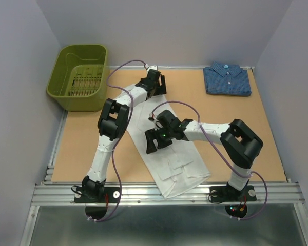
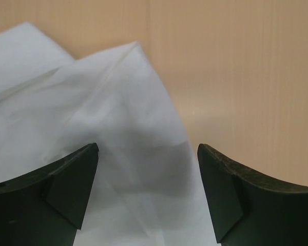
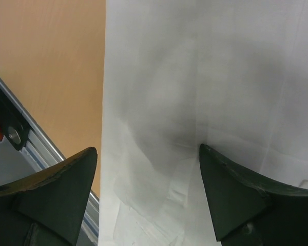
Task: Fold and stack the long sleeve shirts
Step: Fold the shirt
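We log the left pincer (image 2: 148, 149) jaws apart, empty, over the far end of the white shirt (image 1: 174, 164). The right pincer (image 3: 147, 148) is apart too, above its middle. It lies mid counter (image 1: 82, 143); the blue shirt (image 1: 227, 79) sits folded, far right.

We see the white shirt (image 1: 177, 166), thin and plain, lying flat as a long narrow band that runs from near the back of the table (image 1: 82, 154) toward 5 o'clock, its near end overhanging the edge. The dark blue shirt (image 1: 227, 81), finely patterned, lies folded at 1 o'clock, collar toward 12, well apart.
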Robot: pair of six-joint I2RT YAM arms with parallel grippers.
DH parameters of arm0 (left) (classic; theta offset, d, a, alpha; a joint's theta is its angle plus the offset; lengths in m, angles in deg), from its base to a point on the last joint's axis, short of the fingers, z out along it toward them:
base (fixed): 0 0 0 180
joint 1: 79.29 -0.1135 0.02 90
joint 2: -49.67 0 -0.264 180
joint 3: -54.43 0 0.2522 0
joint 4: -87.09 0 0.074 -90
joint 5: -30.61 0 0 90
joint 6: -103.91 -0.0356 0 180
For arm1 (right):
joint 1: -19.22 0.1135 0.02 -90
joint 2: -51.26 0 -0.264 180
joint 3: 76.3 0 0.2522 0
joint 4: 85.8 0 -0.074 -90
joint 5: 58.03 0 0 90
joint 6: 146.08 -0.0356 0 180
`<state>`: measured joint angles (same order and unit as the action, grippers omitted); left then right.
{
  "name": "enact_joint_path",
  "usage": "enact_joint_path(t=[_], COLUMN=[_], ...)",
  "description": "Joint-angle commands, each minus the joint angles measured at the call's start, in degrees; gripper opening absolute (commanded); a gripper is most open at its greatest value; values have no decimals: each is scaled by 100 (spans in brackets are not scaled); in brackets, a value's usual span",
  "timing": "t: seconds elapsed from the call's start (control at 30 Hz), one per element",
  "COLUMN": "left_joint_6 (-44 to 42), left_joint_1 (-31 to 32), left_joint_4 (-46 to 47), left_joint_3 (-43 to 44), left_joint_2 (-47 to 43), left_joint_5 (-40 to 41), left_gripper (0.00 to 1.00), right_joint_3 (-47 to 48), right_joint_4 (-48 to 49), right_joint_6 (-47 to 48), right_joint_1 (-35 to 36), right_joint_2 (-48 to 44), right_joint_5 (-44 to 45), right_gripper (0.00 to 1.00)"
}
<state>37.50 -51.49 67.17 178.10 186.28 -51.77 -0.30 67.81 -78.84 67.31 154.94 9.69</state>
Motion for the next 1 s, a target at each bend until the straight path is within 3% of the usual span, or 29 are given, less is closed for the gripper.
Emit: enact_joint_path(t=[0.0, 0.1, 0.23, 0.53, 0.73, 0.97], left_joint_6=[-539, -724, -462, 601, 927, 1077], left_joint_1=[-142, -151, -151, -99, 235, 332], left_joint_4=[8, 131, 228, -316, -422, -378], left_joint_3=[777, 927, 252, -2496, -3746, -3907], left_joint_2=[172, 33, -1106, -3411, -3914, -3449], left_joint_5=[-110, -76, 169, 873, 847, 636], left_gripper=[90, 91, 92, 94, 93, 92], right_joint_3=[157, 26, -317, -1116, -1442, -1600], right_joint_4=[-170, -240, -416, -838, -909, -926], right_joint_6=[43, 158, 202, 211, -35, -131], right_joint_1=[15, -19, -308, -521, -538, -538], right_joint_2=[-284, -838, -1446, -2282, -2387, -2124], right_joint_5=[443, 1067, 1629, 2157, 2387, 2044], right_gripper=[87, 88, 87, 87, 87, 87])
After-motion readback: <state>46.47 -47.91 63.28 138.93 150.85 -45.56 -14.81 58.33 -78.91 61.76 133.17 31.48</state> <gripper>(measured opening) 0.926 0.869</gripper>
